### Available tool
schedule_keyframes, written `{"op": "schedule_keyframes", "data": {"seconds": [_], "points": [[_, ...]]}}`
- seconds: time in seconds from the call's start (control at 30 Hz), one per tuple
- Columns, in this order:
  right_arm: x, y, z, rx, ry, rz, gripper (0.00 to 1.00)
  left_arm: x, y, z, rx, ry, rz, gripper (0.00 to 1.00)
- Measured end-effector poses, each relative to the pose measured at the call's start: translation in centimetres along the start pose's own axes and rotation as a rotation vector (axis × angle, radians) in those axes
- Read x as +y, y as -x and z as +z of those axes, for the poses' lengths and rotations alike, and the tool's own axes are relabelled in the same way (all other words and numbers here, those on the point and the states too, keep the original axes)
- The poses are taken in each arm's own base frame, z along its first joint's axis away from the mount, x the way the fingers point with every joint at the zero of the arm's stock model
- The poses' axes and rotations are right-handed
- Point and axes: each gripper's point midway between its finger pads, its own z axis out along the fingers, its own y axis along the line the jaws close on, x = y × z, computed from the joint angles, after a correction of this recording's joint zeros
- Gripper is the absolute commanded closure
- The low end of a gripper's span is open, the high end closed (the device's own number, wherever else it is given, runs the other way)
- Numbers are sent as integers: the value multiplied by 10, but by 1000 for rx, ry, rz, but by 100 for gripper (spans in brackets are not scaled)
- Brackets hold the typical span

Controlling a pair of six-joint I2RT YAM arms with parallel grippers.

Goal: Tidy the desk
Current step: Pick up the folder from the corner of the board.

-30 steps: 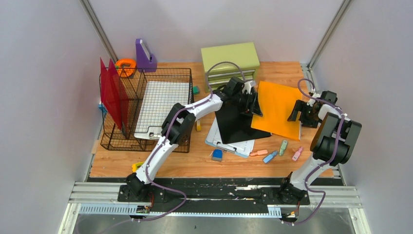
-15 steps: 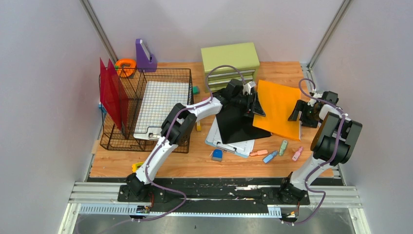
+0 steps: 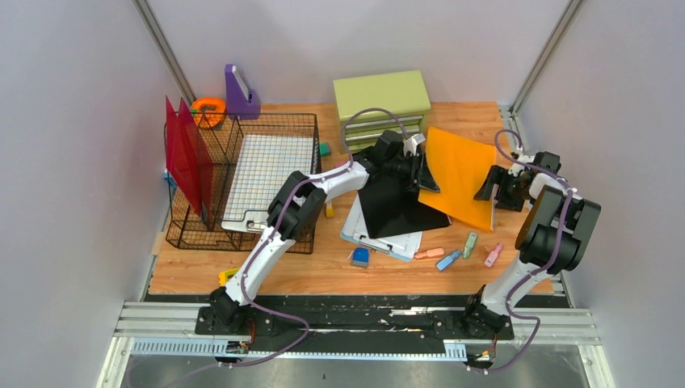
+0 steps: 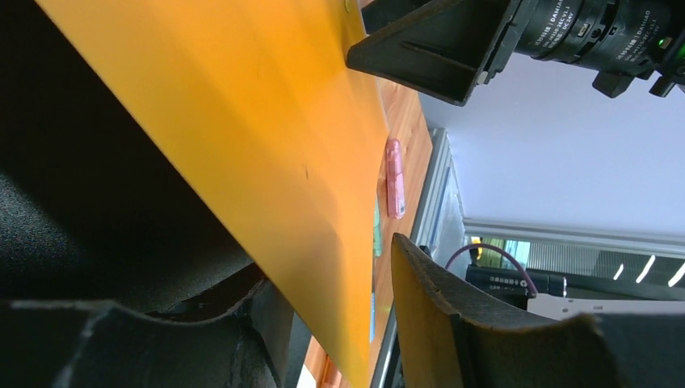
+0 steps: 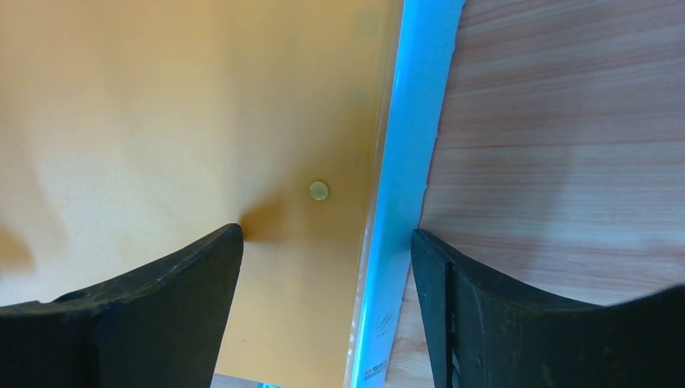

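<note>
The desk (image 3: 315,273) is a light wood tabletop with a black and metal rail at the near edge. An orange folder (image 3: 457,174) stands tilted on it, left edge raised. My left gripper (image 3: 423,173) straddles that raised edge. In the left wrist view its jaws (image 4: 331,267) are apart; the folder (image 4: 266,137) lies against one finger, with a gap to the other. My right gripper (image 3: 494,187) is open around the folder's right edge. In the right wrist view (image 5: 327,242) one finger touches the orange face (image 5: 161,105), the other stands beside the blue spine (image 5: 404,162).
A black folder (image 3: 397,204) lies on a clipboard (image 3: 378,236). Behind is a green drawer cabinet (image 3: 381,99). At left are a wire basket (image 3: 242,182), red folders (image 3: 184,158), a purple holder (image 3: 240,93) and orange tape (image 3: 209,110). Highlighters (image 3: 449,259) and a blue item (image 3: 360,257) lie near the front.
The orange folder's left edge has risen and the folder stands steeper. The left gripper rose slightly with it. The right gripper has edged a little left against the folder.
</note>
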Motion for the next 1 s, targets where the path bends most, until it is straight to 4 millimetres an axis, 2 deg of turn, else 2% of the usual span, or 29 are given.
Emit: {"op": "schedule_keyframes", "data": {"seconds": [0.1,0.13,0.23,0.4,0.57,0.7,0.8,1.0], "points": [[4,-1,0,4,25,2,23,0,-2,1,4,3,4,55],[5,-1,0,4,30,2,23,0,-2,2,4,3,6,62],[8,-3,0,8,48,2,23,-1,-1,3,4,3,11,73],[7,-4,-2,11,65,17,20,2,-4,2,17,24,33,98],[6,-9,-11,22,76,55,16,9,-10,0,51,73,78,100],[8,-2,-29,-12,67,59,15,10,-14,-1,75,77,152,100],[15,18,-53,-82,52,30,14,9,-16,-3,93,75,204,100],[35,80,-120,-303,2,-80,15,-9,-10,-11,107,66,292,100]]}}
